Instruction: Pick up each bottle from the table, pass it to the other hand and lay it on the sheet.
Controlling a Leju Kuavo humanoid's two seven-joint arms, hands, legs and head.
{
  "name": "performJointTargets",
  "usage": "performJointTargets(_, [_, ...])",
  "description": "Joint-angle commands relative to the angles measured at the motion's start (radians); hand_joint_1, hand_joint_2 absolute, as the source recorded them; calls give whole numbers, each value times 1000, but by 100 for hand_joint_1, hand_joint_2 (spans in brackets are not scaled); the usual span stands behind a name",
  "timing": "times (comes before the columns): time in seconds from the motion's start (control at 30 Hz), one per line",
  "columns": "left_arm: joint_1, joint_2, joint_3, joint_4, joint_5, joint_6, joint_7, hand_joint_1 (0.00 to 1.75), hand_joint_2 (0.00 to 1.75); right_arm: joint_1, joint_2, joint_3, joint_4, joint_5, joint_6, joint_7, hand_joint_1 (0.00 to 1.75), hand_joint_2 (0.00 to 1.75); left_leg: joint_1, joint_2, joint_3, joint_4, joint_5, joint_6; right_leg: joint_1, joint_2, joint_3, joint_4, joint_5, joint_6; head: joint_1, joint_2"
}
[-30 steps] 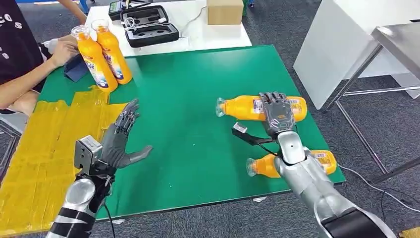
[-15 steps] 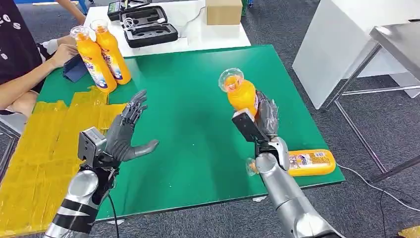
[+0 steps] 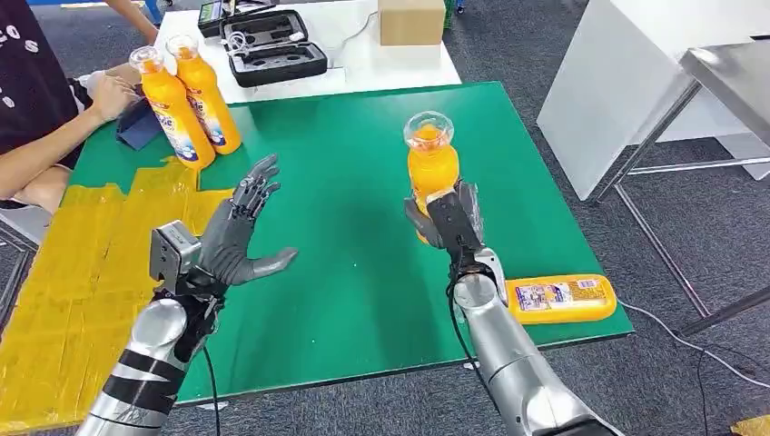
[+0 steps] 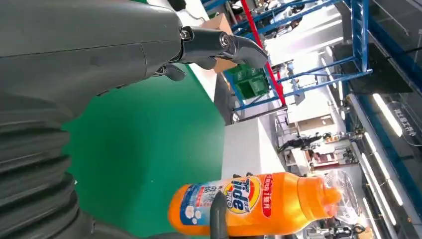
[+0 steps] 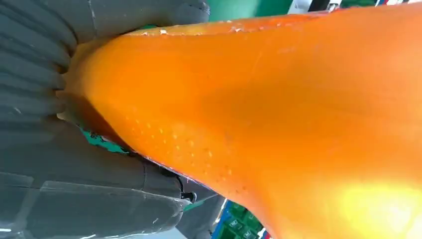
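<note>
The robot's right hand (image 3: 447, 222) grips an orange bottle (image 3: 430, 168) around its lower body and holds it upright above the green table (image 3: 345, 263), its clear cap uppermost. In the right wrist view the bottle's orange wall (image 5: 278, 114) lies pressed against the grey hand. The left hand (image 3: 238, 238) hangs over the table's left part, empty, palm turned toward the held bottle, fingers spread and thumb stretched out; in the left wrist view the same bottle (image 4: 259, 204) shows past the thumb (image 4: 219, 47), apart from it. A second bottle (image 3: 558, 298) lies on its side near the table's front right edge, just beside the right forearm. Two more bottles (image 3: 186, 100) stand upright and side by side at the far left of the table, just beyond the yellow sheet (image 3: 82, 272), which covers the table's left side. A seated person's hand (image 3: 109, 95) rests near those two bottles. Behind the green table, a white table (image 3: 399, 64) carries an open black case (image 3: 272, 45) and a cardboard box (image 3: 412, 20).
</note>
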Motion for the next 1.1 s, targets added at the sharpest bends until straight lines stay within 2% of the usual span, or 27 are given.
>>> performJointTargets(0.03, [-43,9,-28,70,2,-2,0,0,175,-50,6,15,84,-8,4,-3,175,175,1,-2,7,2,-4,-1,1,2,7,1,-4,-2,0,0])
performJointTargets(0.3, [-93,-1,-55,129,16,-6,-12,0,175,-100,81,116,197,-61,78,-37,175,175,0,0,2,0,-1,-1,0,2,2,0,-1,-1,0,0])
performJointTargets(0.57, [-136,-15,-93,189,26,-9,-12,0,175,-116,103,208,219,-77,113,-67,175,175,2,-2,5,1,-3,-1,1,1,5,1,-3,-2,0,0])
performJointTargets(0.77, [-126,-10,-90,182,60,-13,-16,0,175,-104,96,245,216,-74,107,-78,175,175,1,-1,6,0,-2,-1,1,1,5,0,-2,-2,0,0])
performJointTargets(1.1, [-111,-34,-182,171,65,-41,-20,0,175,-113,106,310,245,-47,66,-80,175,175,1,-2,4,0,-2,-1,1,0,4,0,-2,-1,0,0])
